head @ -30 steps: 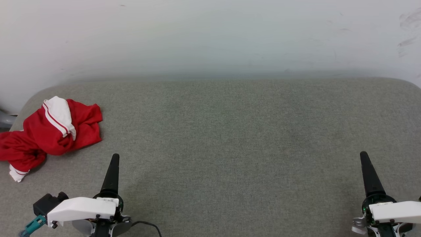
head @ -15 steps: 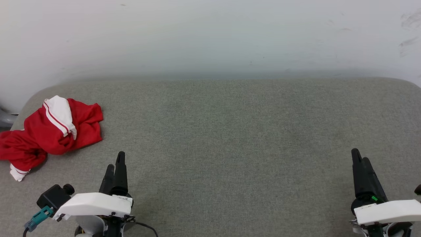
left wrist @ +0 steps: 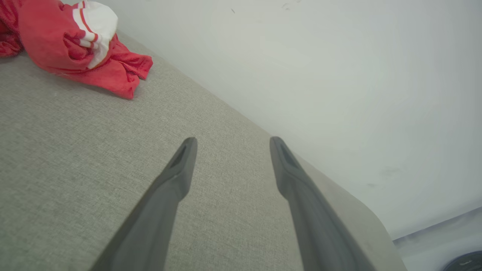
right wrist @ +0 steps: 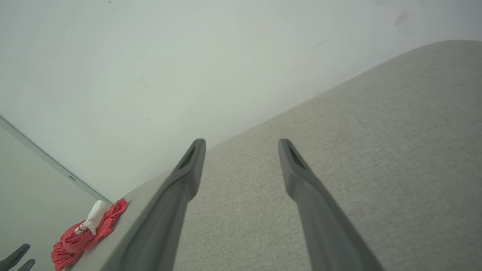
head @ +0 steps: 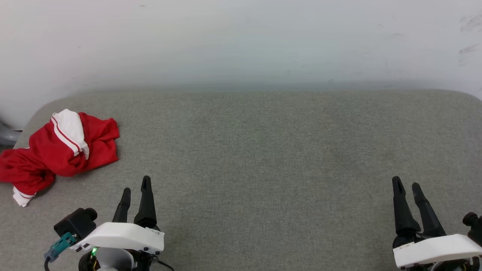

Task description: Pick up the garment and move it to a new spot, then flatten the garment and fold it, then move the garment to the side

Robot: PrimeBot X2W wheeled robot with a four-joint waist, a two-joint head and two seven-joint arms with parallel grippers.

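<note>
Taking the wall point(head: 241, 37) as 12 o'clock: the garment point(head: 56, 150) is lying in a crumpled heap at 9 o'clock on the grey fabric surface point(head: 263, 150), right at the left edge. I can't tell whether any of it is overhanging. A white sleeve point(head: 71, 128) with striped trim is sitting on top of the pile, and a second white cuff point(head: 20, 197) is poking out at the pile's 7 o'clock. No lettering is showing.

The left gripper point(head: 136, 184) is hanging over the near side at 7 o'clock with its fingers spread and nothing between them. The pile is sitting near it at its 10 o'clock, not touching. The right gripper point(head: 405, 182) is waiting at 5 o'clock, also spread and empty, well apart from the cloth.

So the pick-up isn't started yet.

Handling guess: this is looking like light, limp knit with no stiffness, nothing fragile and not slippery. It's going to drape and bunch, and a single pinch will likely be dragging it out in a rope. That's fine for the move, but it's making more work for flattening.

I'd be going for the red hem corner at the pile's 3 o'clock, the edge nearest the left gripper. The raised sleeve ridge is the backup.

Risks: the fingers nipping the upholstery along with the cloth, or catching only one loose layer and leaving the rest trailing.
</note>
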